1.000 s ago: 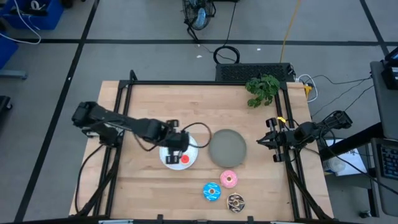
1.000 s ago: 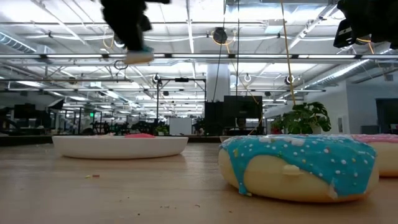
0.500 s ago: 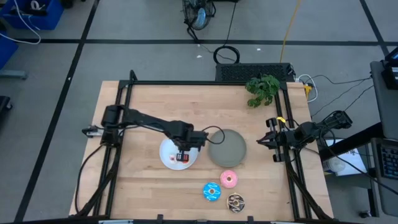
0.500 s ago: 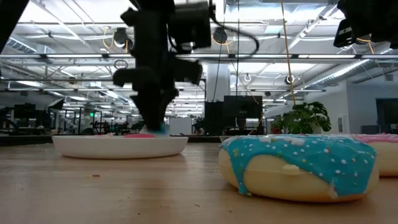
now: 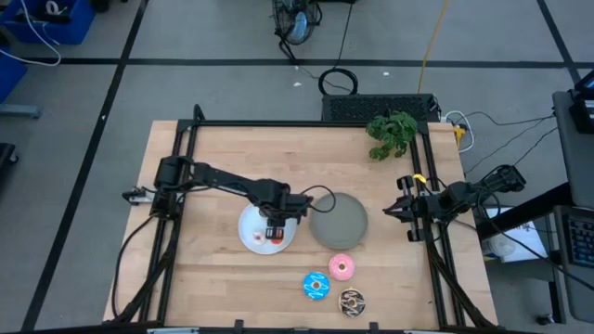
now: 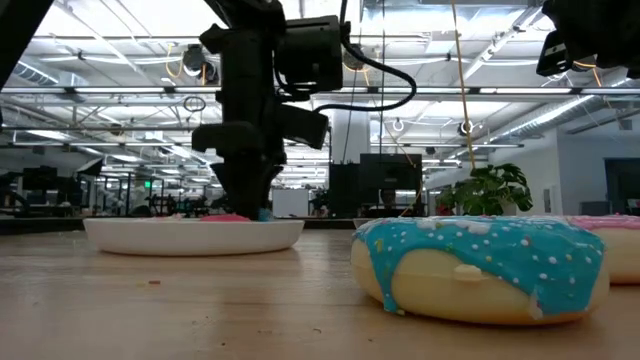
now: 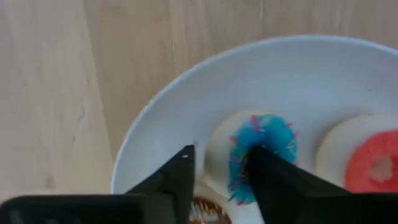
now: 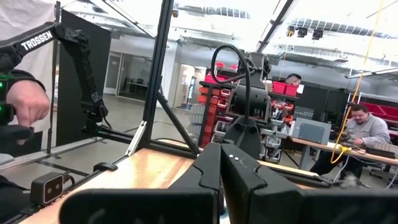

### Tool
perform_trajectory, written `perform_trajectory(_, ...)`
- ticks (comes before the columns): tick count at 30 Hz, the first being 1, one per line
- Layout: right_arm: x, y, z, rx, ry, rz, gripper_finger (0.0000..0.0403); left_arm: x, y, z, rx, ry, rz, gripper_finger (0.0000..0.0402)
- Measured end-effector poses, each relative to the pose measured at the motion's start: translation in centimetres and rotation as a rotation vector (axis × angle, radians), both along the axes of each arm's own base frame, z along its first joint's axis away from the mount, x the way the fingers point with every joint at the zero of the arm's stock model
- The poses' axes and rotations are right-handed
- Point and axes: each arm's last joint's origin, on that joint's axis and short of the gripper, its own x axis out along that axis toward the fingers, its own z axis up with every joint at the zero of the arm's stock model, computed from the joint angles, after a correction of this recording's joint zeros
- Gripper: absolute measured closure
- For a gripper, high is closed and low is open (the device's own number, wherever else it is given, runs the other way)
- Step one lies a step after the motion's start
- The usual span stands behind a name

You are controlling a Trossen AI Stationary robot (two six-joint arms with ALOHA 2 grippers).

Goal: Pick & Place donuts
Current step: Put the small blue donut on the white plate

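Note:
My left gripper (image 5: 276, 225) points down over the white plate (image 5: 249, 239), its fingers low inside the plate (image 6: 190, 235) and open (image 7: 221, 155). Between the fingers a tiny blue donut (image 7: 264, 134) rests tilted on the plate (image 7: 186, 93). A tiny red donut (image 7: 373, 165) and a tiny brown one (image 7: 208, 211) lie beside it. The larger pink (image 5: 342, 267), blue (image 5: 316, 285) and brown sprinkled (image 5: 352, 301) donuts lie on the table near its front edge. My right gripper (image 5: 390, 211) waits shut at the table's right side. My left gripper comes from above with its fingers on either side of the tiny blue donut's cream rim (image 7: 217, 146). A strip of plate shows between one finger (image 7: 183, 171) and the rim. The other finger (image 7: 264, 174) covers part of the donut, so I cannot tell whether it touches.
A round grey plate (image 5: 339, 220) lies just right of the white one. A green plant (image 5: 392, 133) stands at the far right corner. In the low view the large blue donut (image 6: 480, 265) fills the foreground, with the pink one (image 6: 615, 245) behind it.
My left gripper has come down from well above the table onto the white plate, shifting a little toward the table's right edge, with the tiny blue donut in its fingers. Its lower end looks a little wider now than half a second ago, with the donut on the plate.

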Motion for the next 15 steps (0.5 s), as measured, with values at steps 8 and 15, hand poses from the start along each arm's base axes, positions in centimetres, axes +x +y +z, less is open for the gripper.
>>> perform_trajectory(8, 0.0, 0.0, 0.1, 0.005, -0.007, 0.001, 0.0403, -0.9, 0.0, 2.7, -0.033, -0.041, 0.008, 0.0146)
perform_trajectory(15, 0.0, 0.0, 0.2, 0.010, -0.016, 0.002, 0.0403, -0.5, 0.6, 3.4, 0.009, -0.121, 0.048, 0.0120)
